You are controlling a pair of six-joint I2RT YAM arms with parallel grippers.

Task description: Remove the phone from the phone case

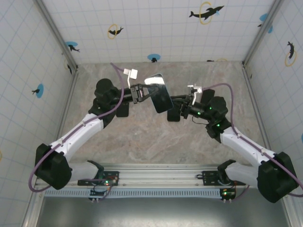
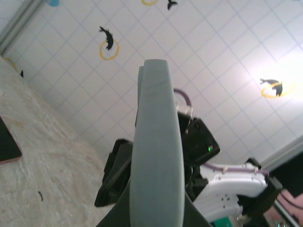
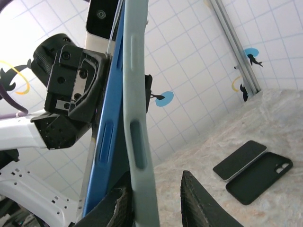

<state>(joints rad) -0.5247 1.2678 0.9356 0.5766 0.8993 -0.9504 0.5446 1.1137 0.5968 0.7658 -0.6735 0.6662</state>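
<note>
Left arm (image 1: pixel 78 131), right arm (image 1: pixel 239 142): raised, elbows bent, wrists meeting above mid-desk (image 1: pixel 142 142). Left fingers (image 1: pixel 143 93) clamped on phone case (image 3: pixel 135 71); right fingers (image 3: pixel 199 198) narrowly parted astride its edge, gap beside one. Case with phone (image 3: pixel 111 156): aloft between them, tilted, screen up, long axis roughly far-to-near.

White gridded walls (image 1: pixel 156 33) with dolphin stickers (image 1: pixel 207 11) enclose a beige marbled tabletop (image 1: pixel 142 142) edged by a metal rail (image 1: pixel 161 169).
</note>
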